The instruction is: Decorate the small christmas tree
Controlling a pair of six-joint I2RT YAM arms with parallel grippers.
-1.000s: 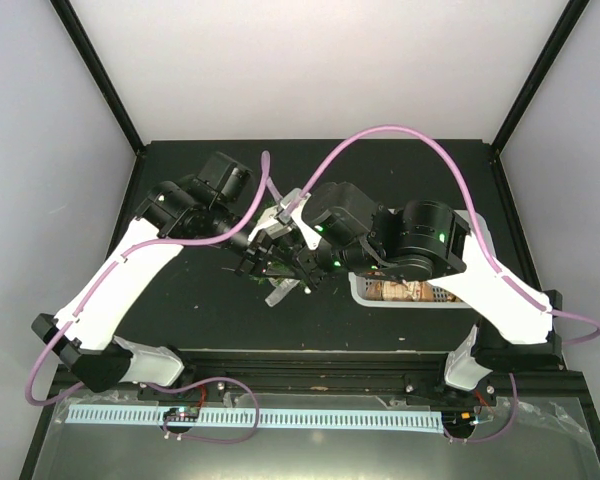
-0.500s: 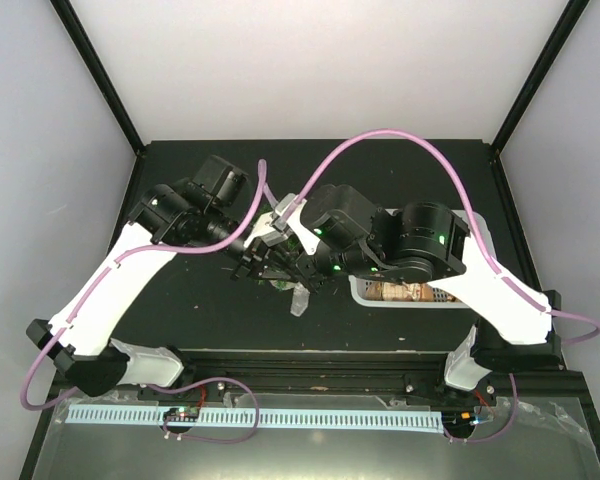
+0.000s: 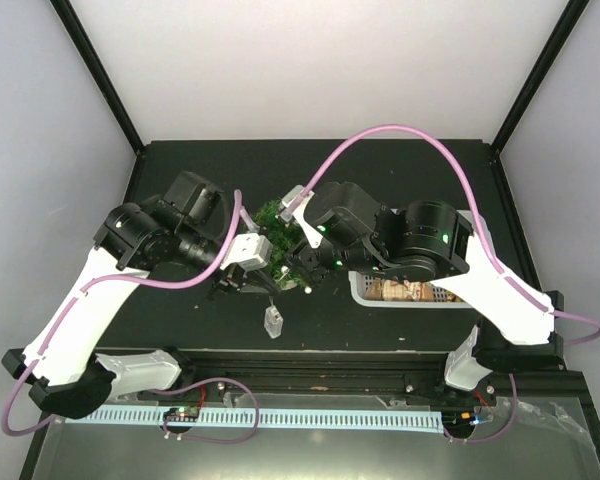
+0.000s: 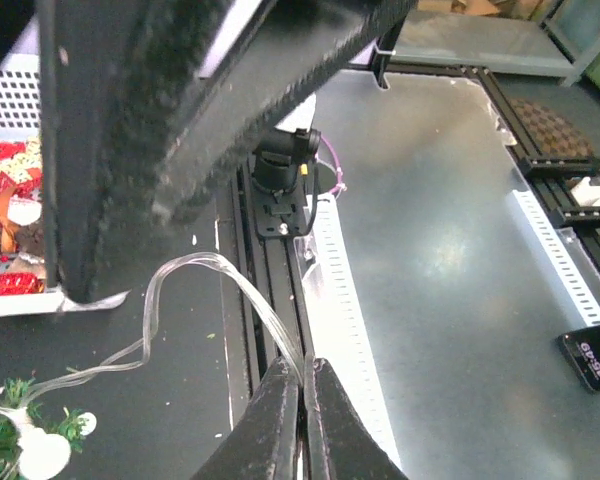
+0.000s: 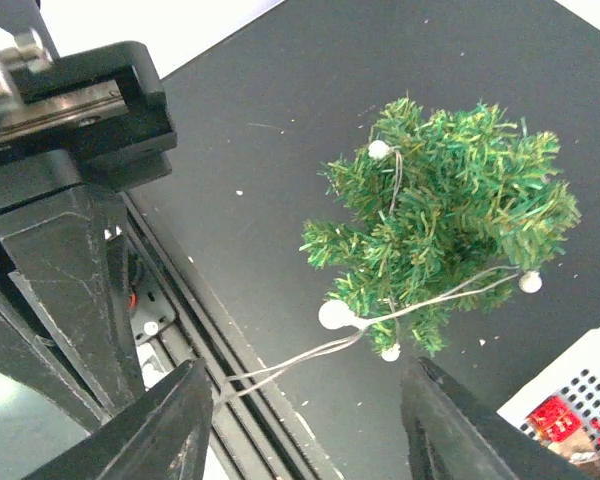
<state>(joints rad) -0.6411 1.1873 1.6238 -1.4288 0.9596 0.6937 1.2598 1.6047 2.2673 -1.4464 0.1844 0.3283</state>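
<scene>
**Stringing lights on the small christmas tree**

We see the small christmas tree (image 5: 450, 210) sitting near the middle of the black table (image 5: 310, 110). A string of lights (image 5: 380, 318) is draped across its branches, with white bulbs showing. Our left gripper (image 4: 302, 378) is pinched tight on the clear wire, up beside the tree. Our right gripper (image 5: 305, 385) hovers above the tree, jaws apart and holding nothing. We judge the wire should be led round the tree under gentle tension, or the light tree may tip.
</scene>
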